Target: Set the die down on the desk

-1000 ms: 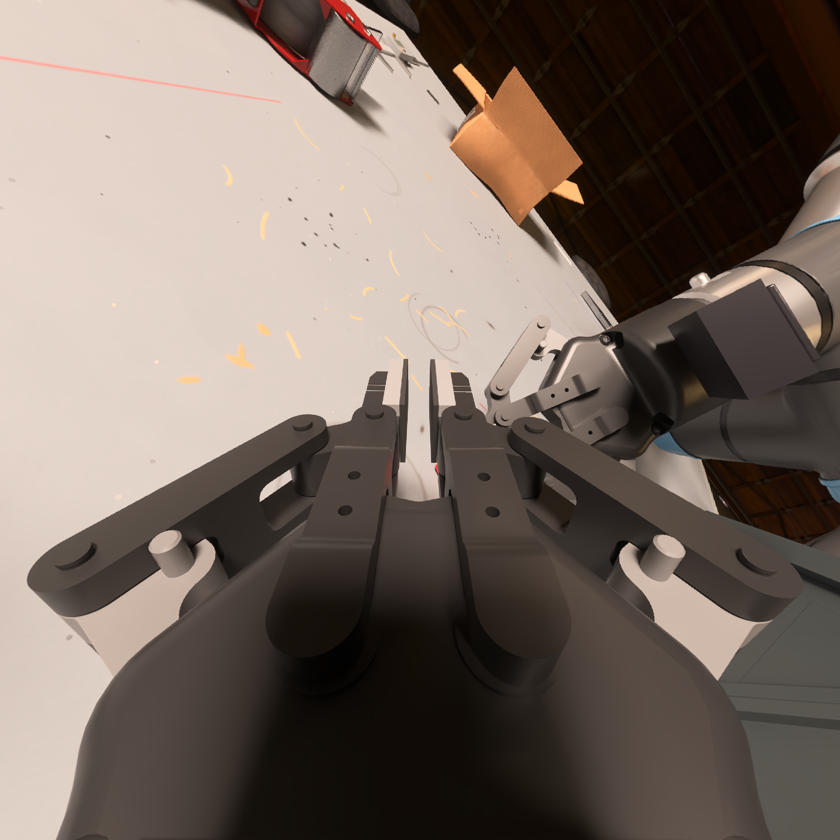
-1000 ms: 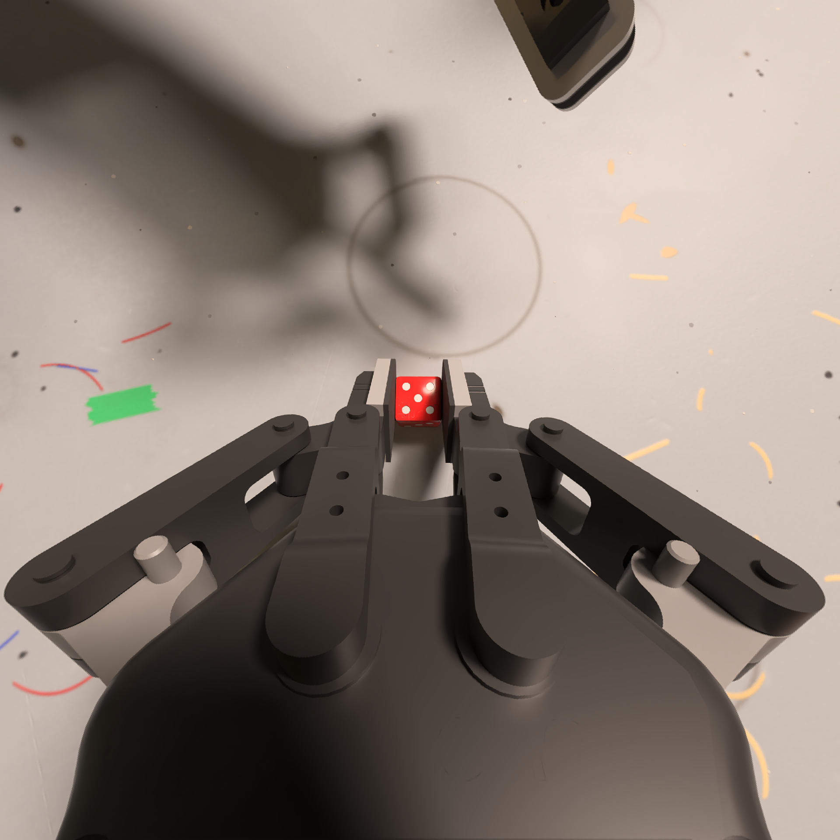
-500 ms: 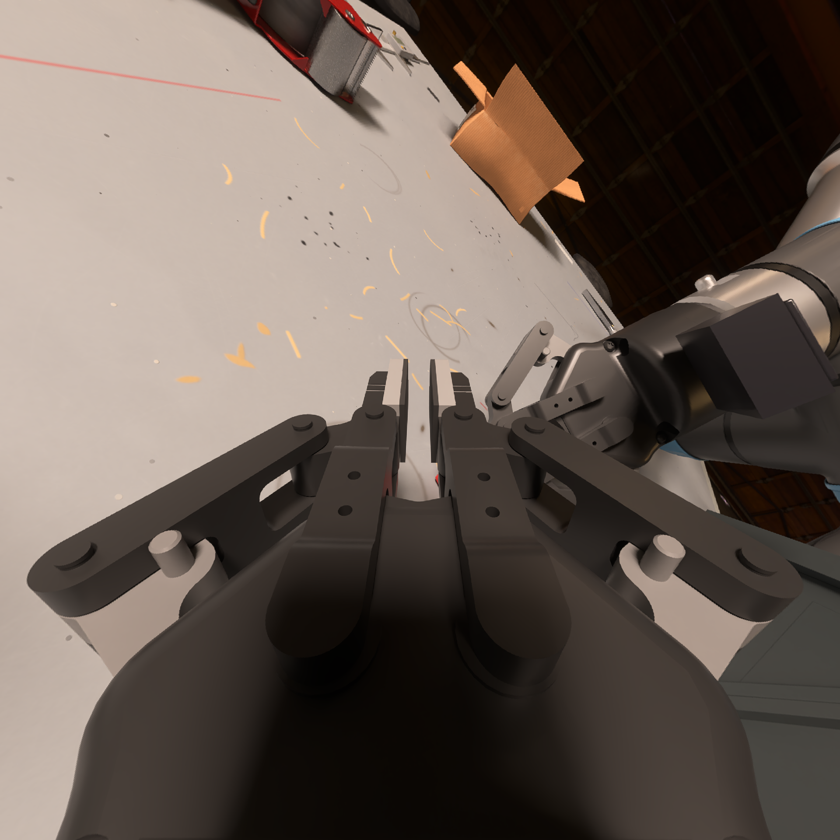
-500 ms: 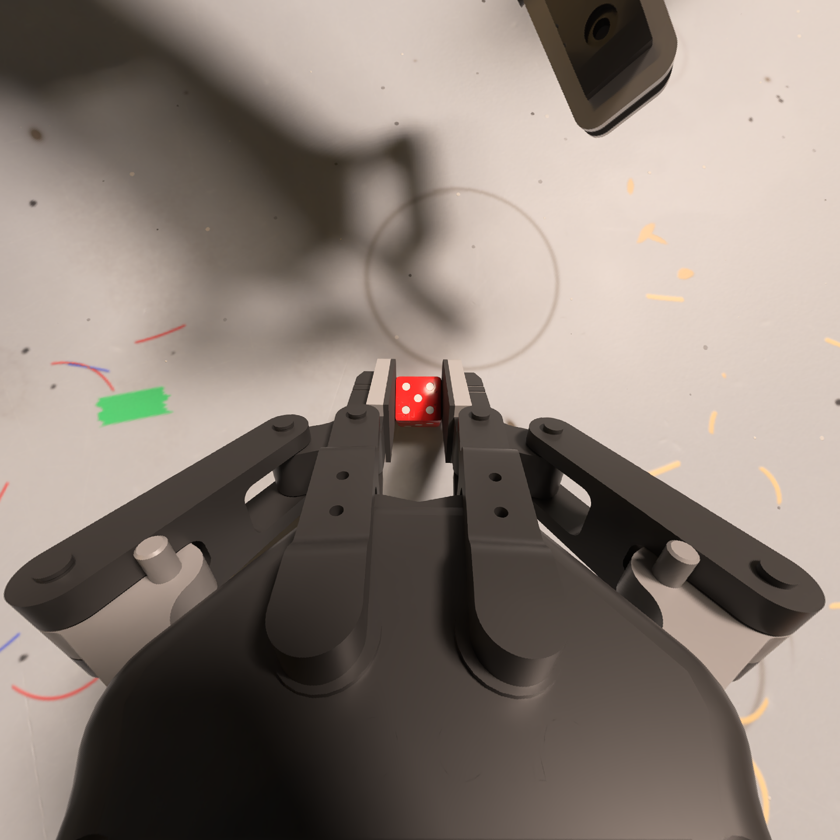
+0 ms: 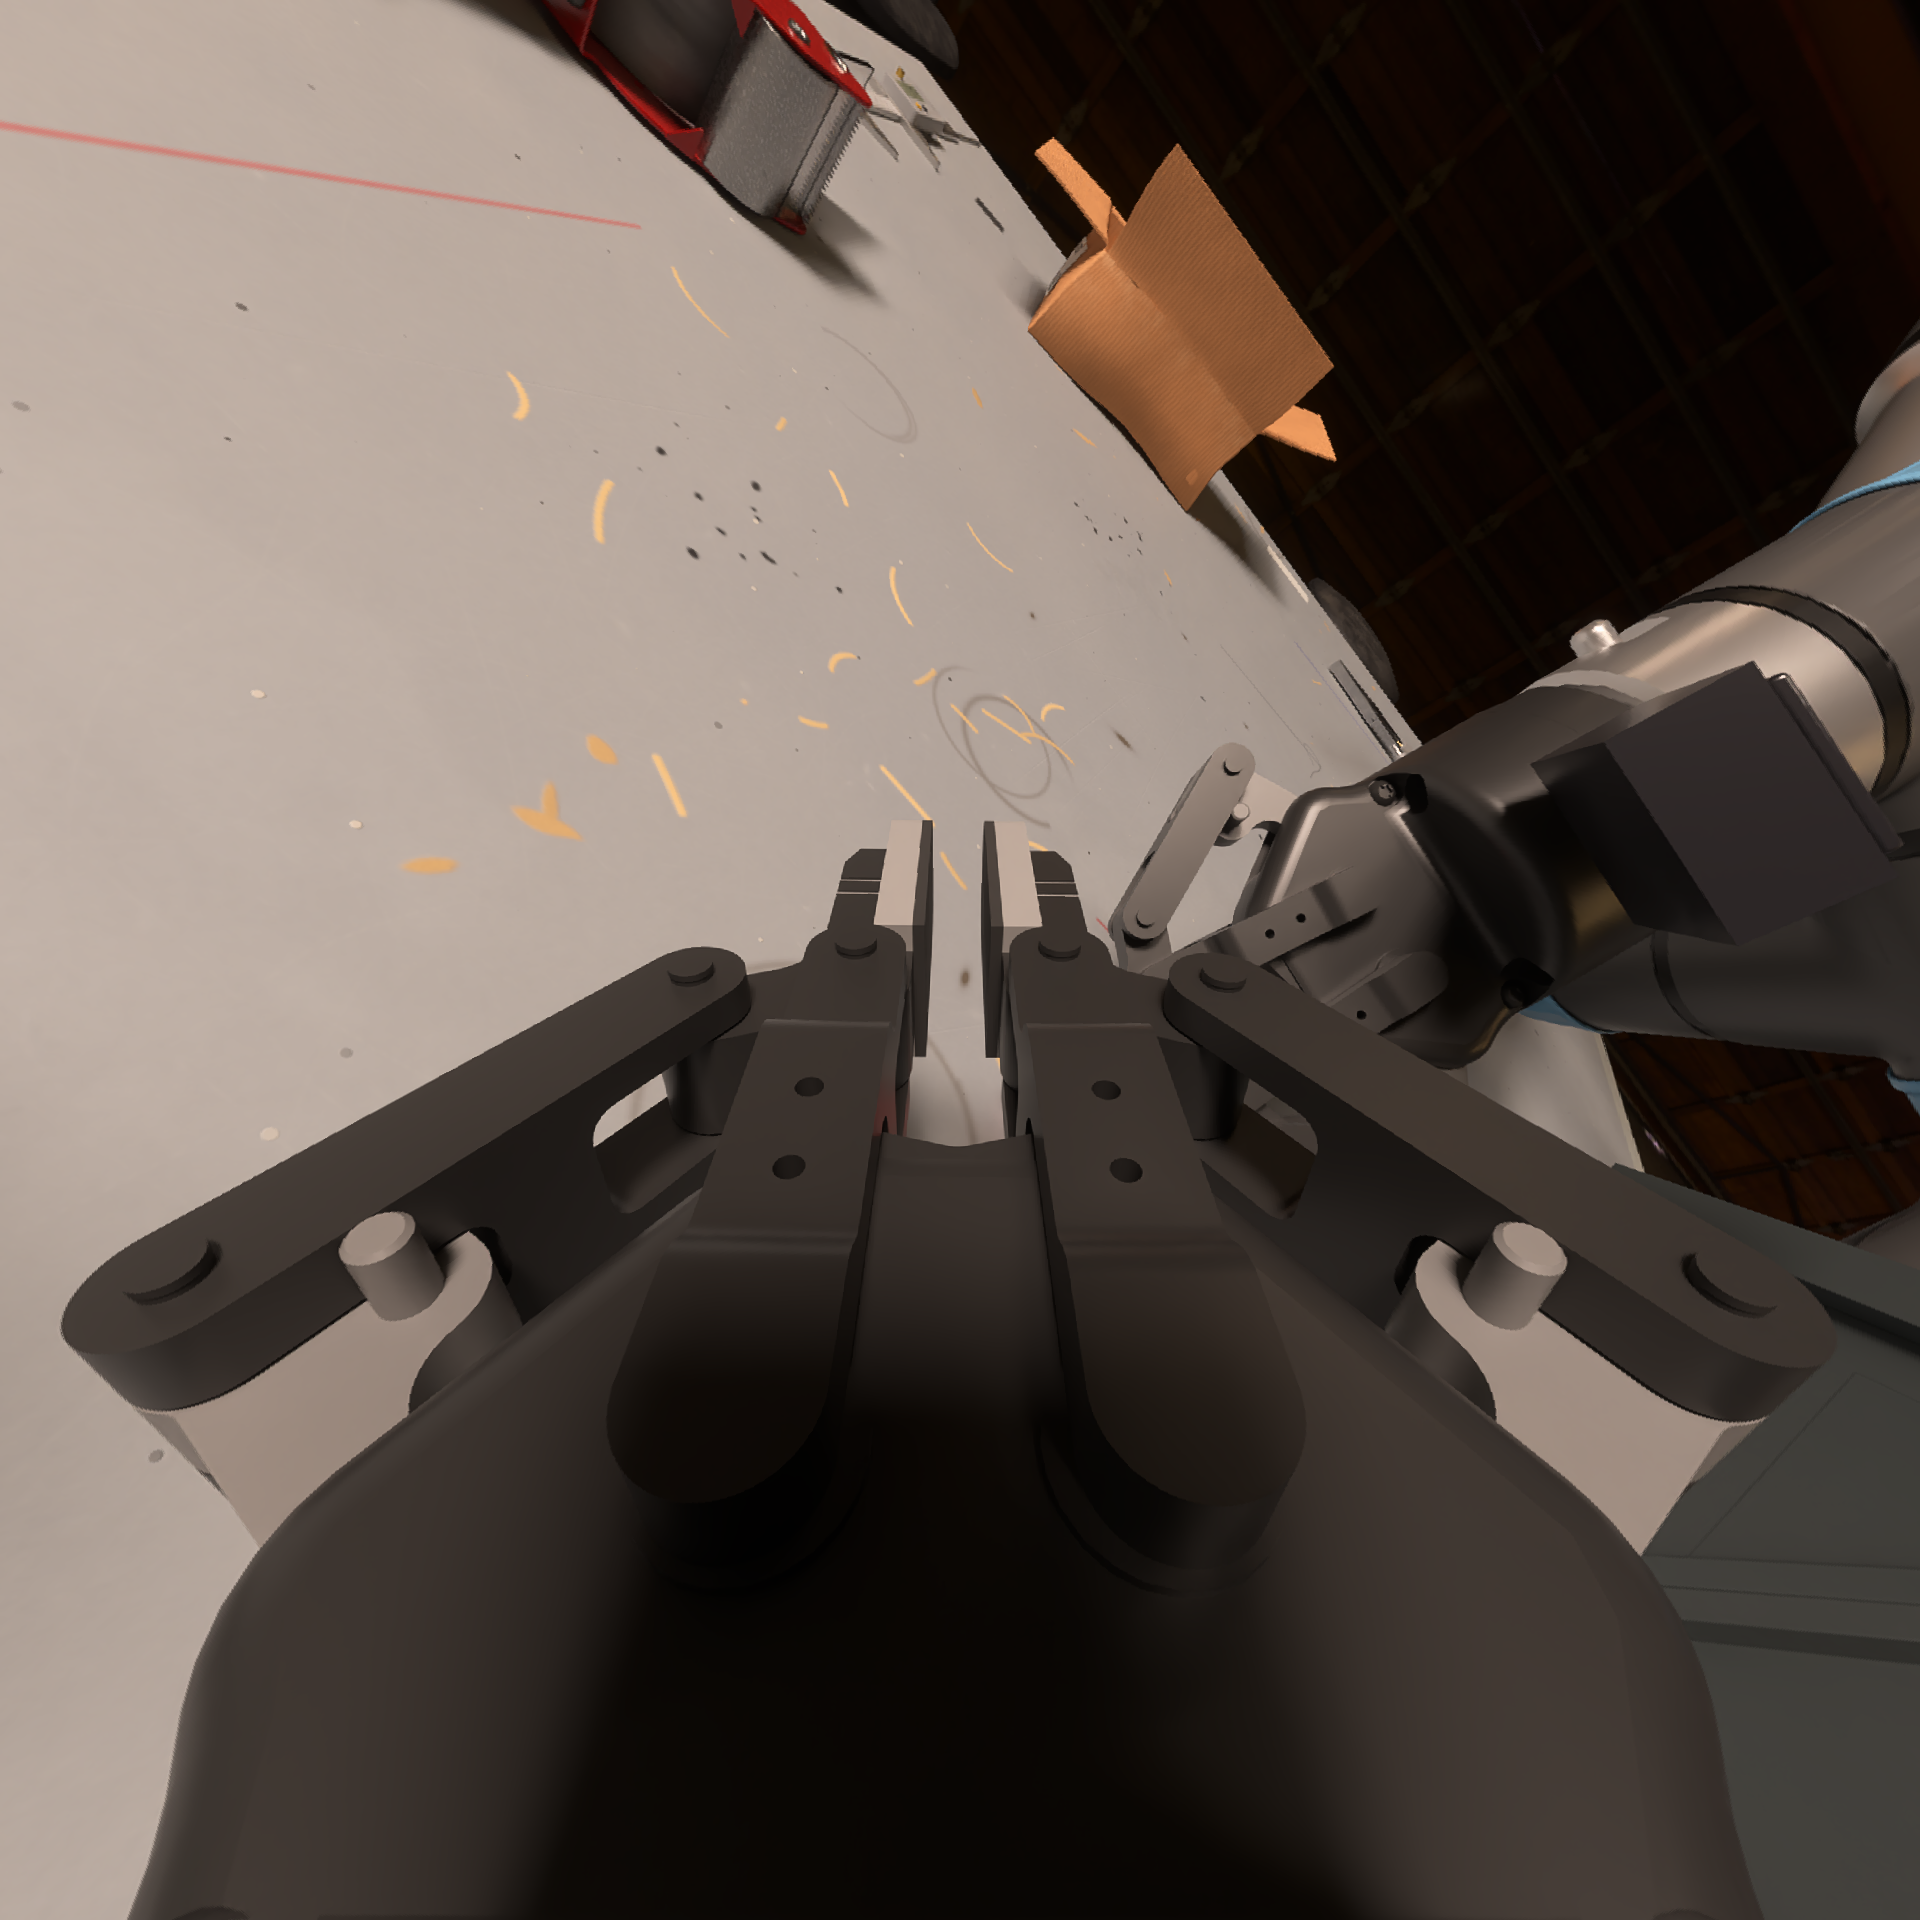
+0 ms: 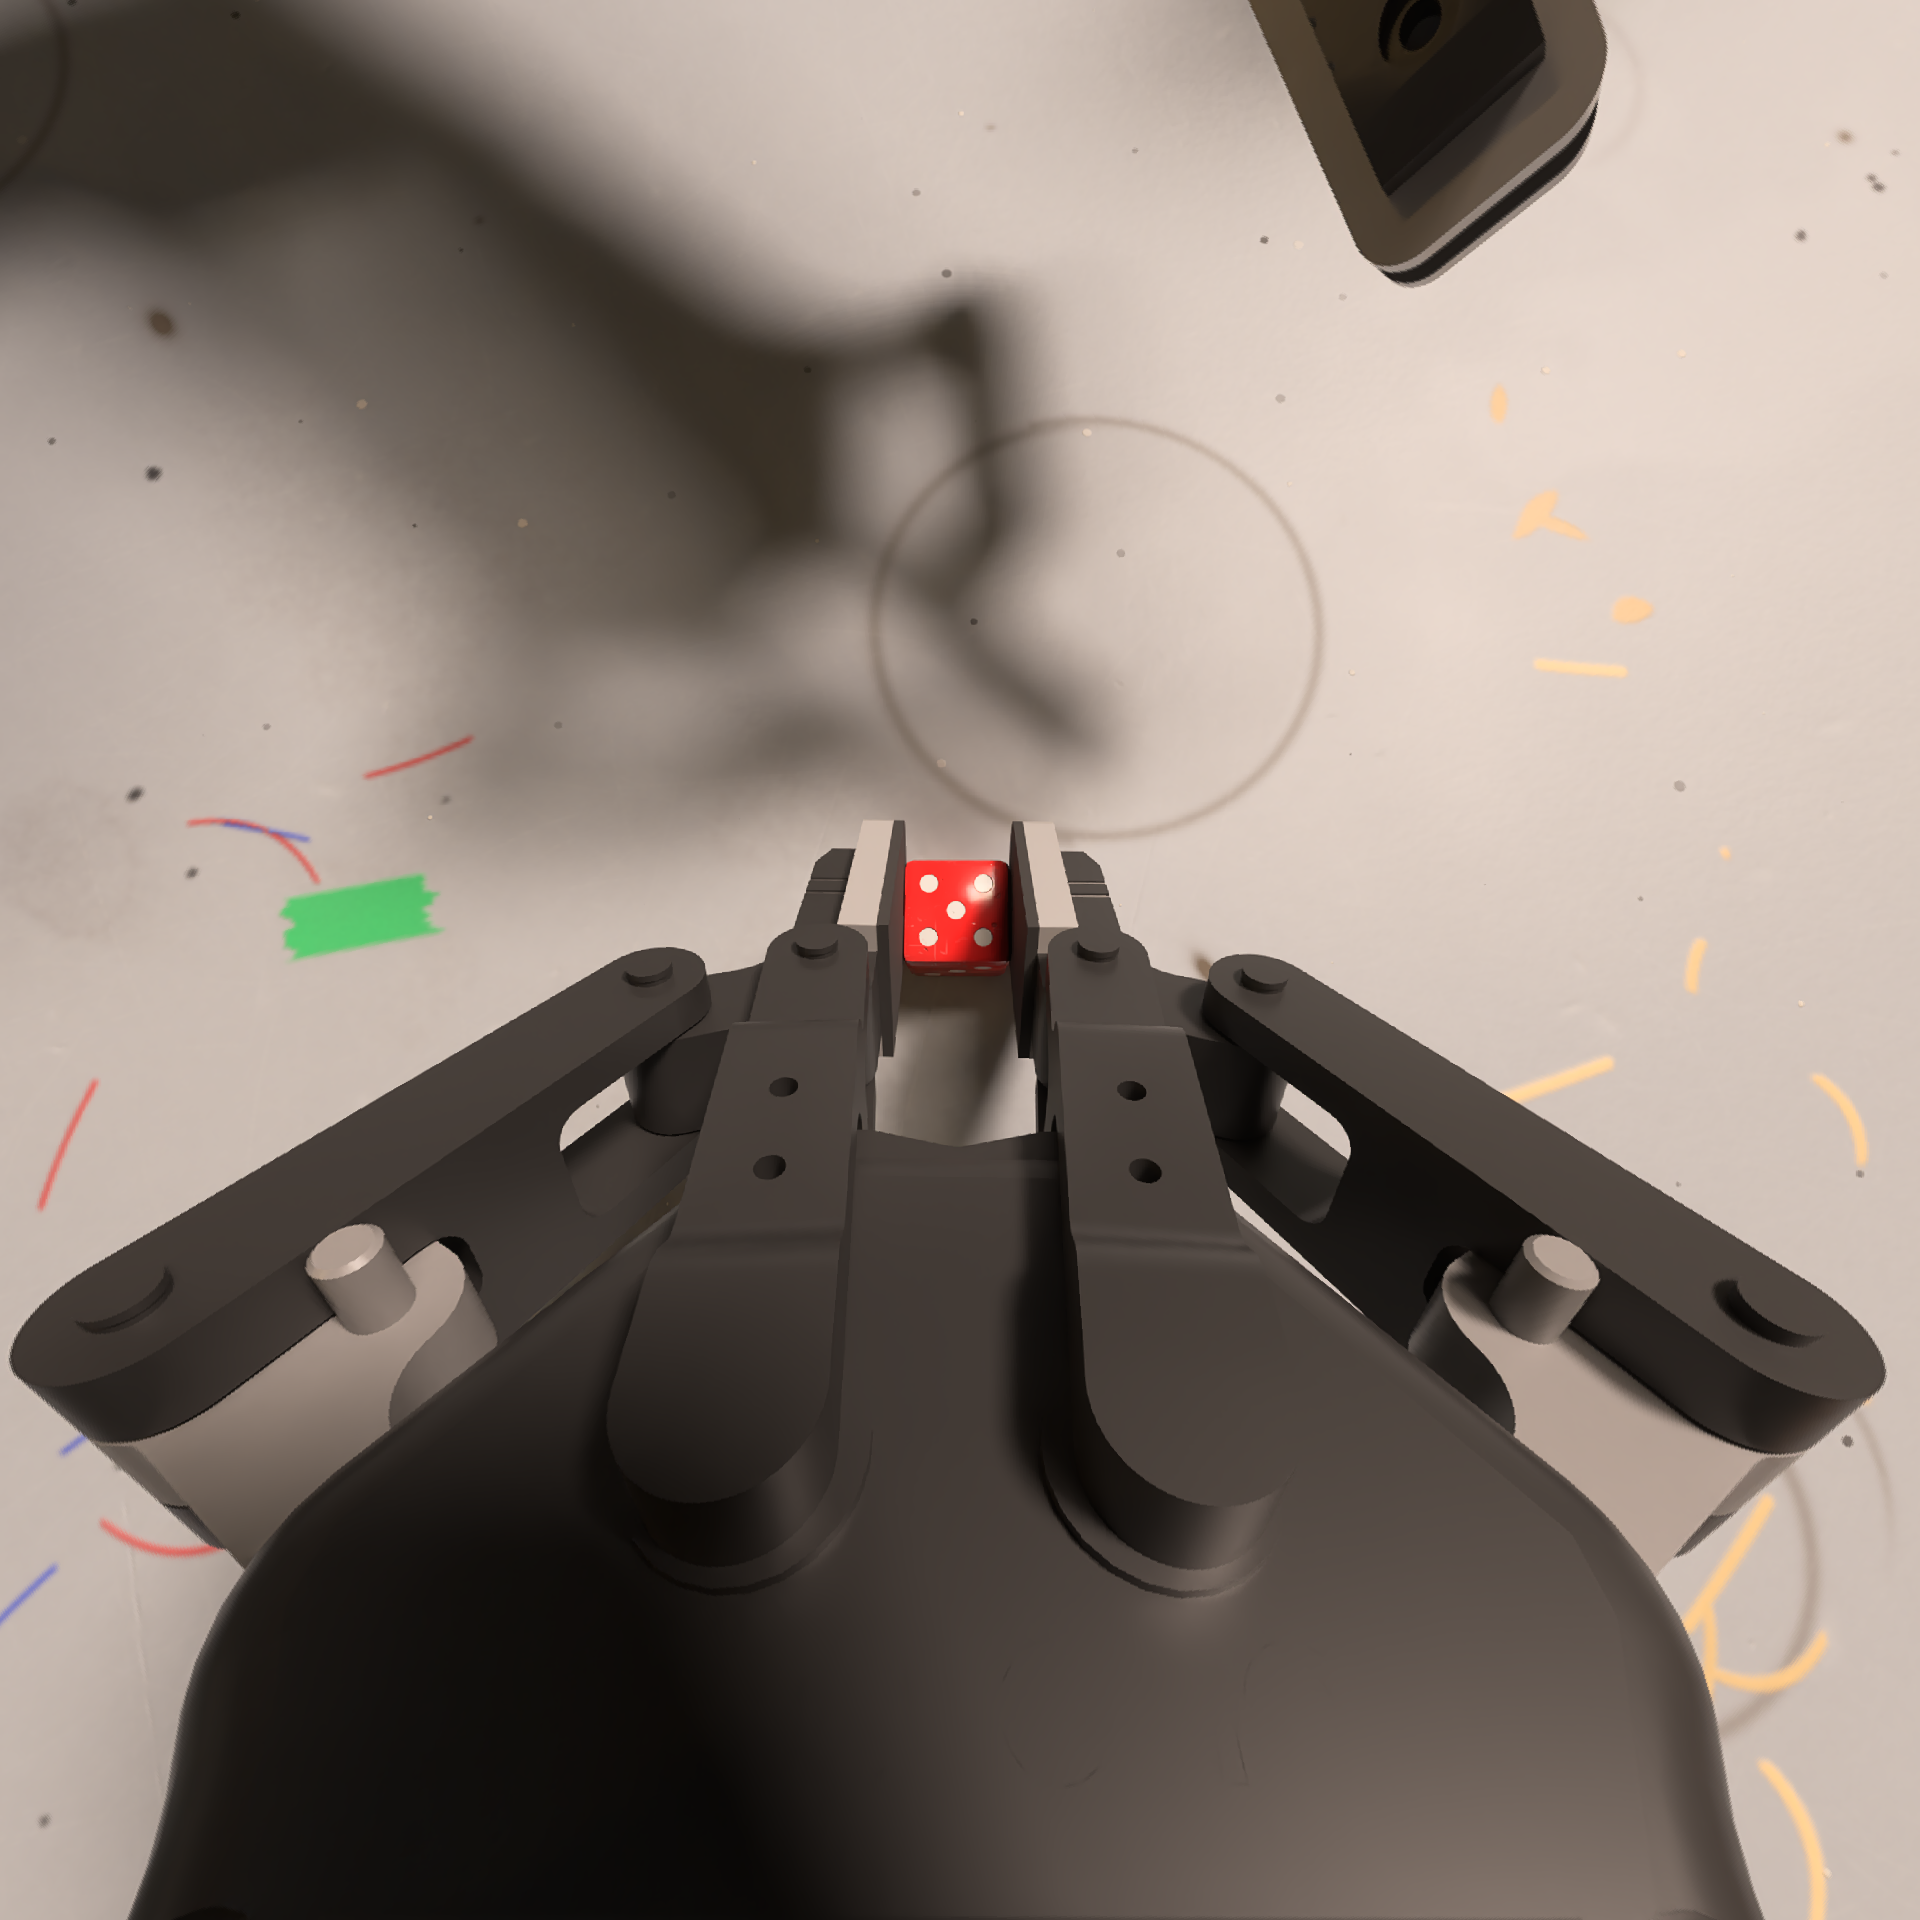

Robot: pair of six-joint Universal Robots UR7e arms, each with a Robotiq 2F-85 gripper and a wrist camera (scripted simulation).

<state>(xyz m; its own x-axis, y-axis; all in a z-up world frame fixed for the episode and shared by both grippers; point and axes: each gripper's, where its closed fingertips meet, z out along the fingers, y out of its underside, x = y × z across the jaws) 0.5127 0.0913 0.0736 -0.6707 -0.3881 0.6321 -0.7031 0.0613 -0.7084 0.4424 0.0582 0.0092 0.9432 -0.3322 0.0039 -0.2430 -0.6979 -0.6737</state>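
A red die (image 6: 956, 914) with white pips sits between the pads of my right gripper (image 6: 956, 862), which is shut on it and holds it above the pale desk (image 6: 1455, 935). The gripper's shadow lies on the desk ahead. My left gripper (image 5: 957, 862) is shut with a narrow slit between the pads and holds nothing. It hovers over the desk (image 5: 312, 623). The right gripper's body (image 5: 1351, 914) shows to the right in the left wrist view. Its fingertips and the die are hidden there.
A red tape dispenser (image 5: 727, 104) and a cardboard box (image 5: 1174, 312) stand at the desk's far edge. A green tape mark (image 6: 358, 914) and a drawn circle (image 6: 1091, 623) lie on the desk. A dark tan-rimmed block (image 6: 1455, 114) hangs at the upper right.
My right gripper has shifted sideways over the desk with the die still held. The desk marks have slid right in its view. My left gripper has not moved.
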